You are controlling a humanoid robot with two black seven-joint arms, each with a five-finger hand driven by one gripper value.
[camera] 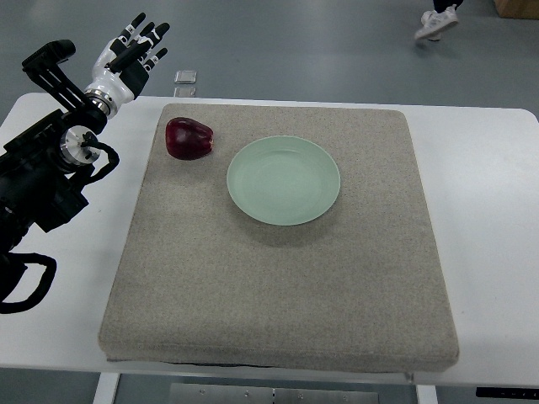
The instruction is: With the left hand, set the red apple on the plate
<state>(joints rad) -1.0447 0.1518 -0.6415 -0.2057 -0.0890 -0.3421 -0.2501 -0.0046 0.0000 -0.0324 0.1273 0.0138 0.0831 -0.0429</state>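
A dark red apple (188, 138) lies on the grey mat near its far left corner. Just right of it sits a pale green plate (284, 180), with nothing on it. My left hand (132, 52) is raised beyond the table's far left edge, up and left of the apple, clear of it. Its fingers are spread and hold nothing. The black left arm runs down along the picture's left side. The right hand does not show.
The grey fabric mat (278, 295) covers most of the white table (484, 210). A small clear object (186, 79) lies on the floor past the far edge. A person's shoe (435, 23) shows at the top right.
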